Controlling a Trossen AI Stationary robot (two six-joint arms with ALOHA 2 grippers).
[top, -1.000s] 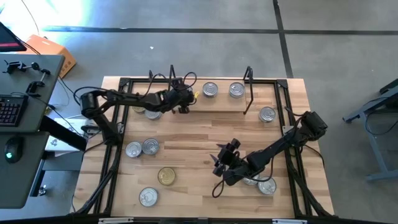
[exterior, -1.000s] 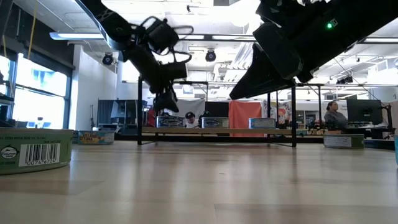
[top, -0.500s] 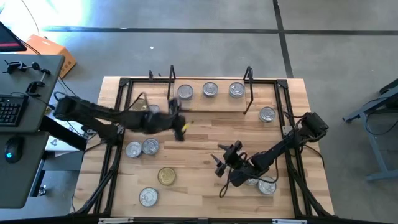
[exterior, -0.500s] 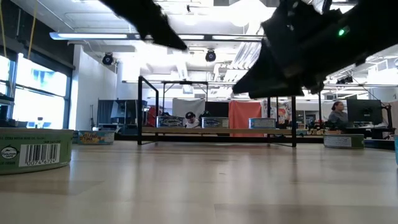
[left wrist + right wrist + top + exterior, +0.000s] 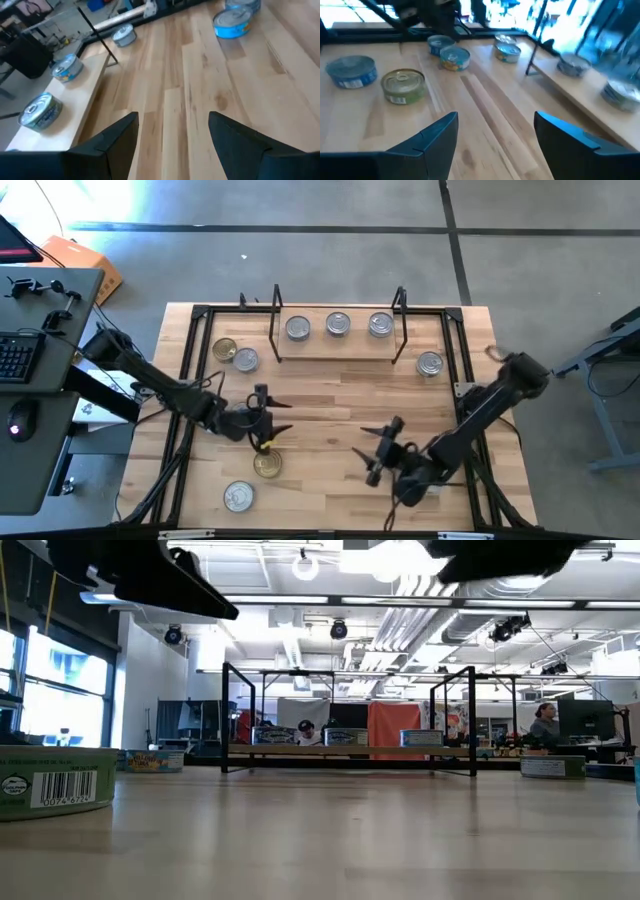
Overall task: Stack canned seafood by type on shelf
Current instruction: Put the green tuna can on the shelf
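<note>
Since half a second ago the left gripper (image 5: 268, 417) has swung across from near the light-wood shelf (image 5: 340, 346), empty and wide open, to just above the flat round gold-lidded tin (image 5: 267, 465), so it should descend straight, centred, before closing.

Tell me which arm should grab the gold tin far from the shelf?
Probably left: the left pincer, open, hovers right beside that gold tin, while the right pincer sits farther off.
</note>
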